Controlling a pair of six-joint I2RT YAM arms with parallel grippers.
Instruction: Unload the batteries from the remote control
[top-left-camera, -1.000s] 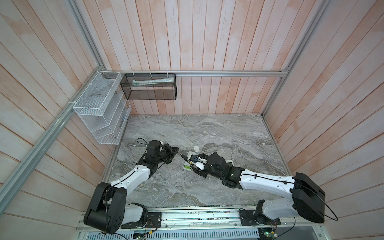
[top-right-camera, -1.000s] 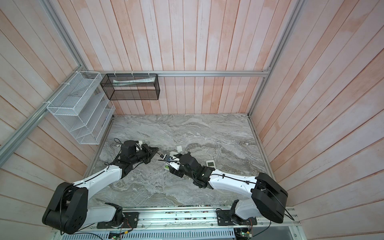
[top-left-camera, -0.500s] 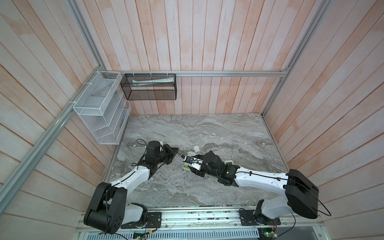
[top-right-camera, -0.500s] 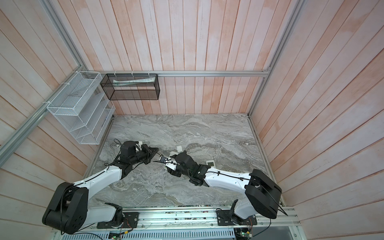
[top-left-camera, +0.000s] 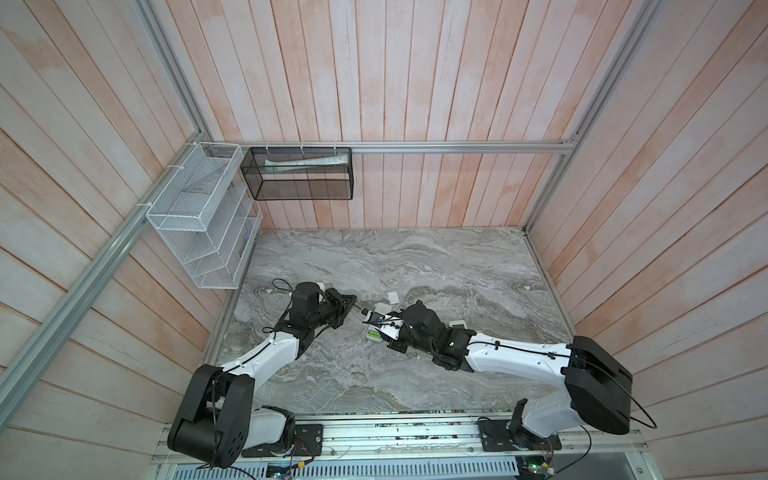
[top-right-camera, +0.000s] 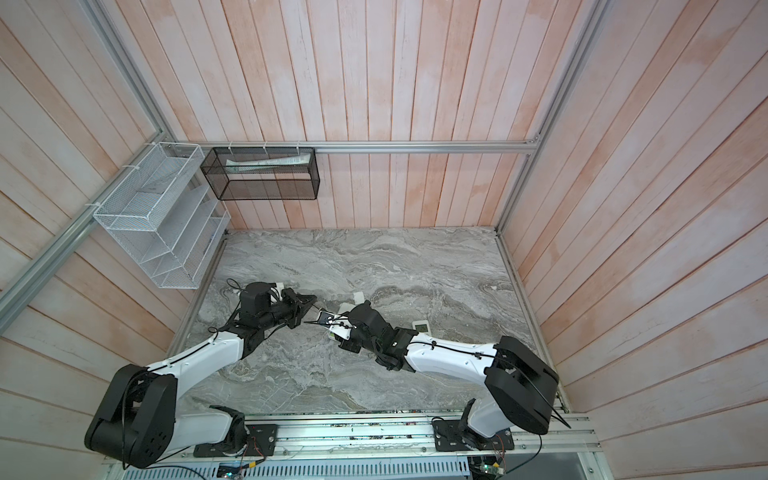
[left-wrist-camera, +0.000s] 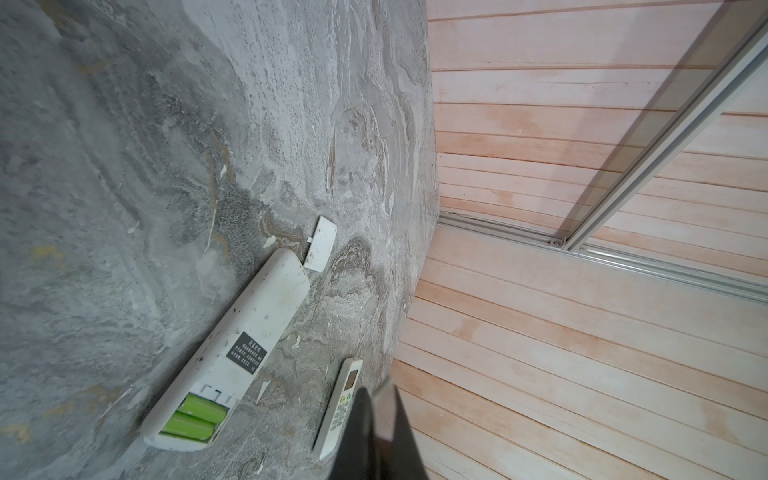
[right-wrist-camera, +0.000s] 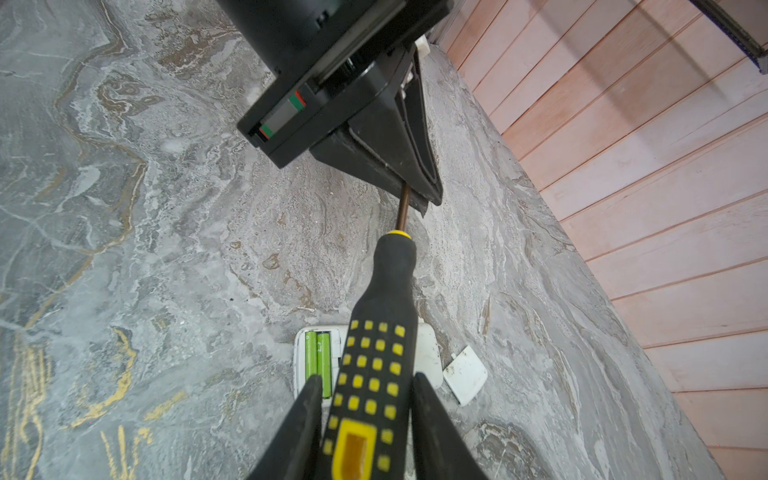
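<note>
Two slim lime-green batteries (left-wrist-camera: 191, 419) lie side by side in the open compartment at one end of the white remote (left-wrist-camera: 253, 328), which rests back-up on the grey marbled surface (right-wrist-camera: 166, 249). Its loose cover (left-wrist-camera: 320, 245) lies just beside the remote's other end. Over the remote, the left claw (right-wrist-camera: 417, 197) is clenched on the shaft of the screwdriver (right-wrist-camera: 380, 324). The right claw (right-wrist-camera: 366, 380) brackets the handle closely, though I cannot tell whether it presses.
</note>
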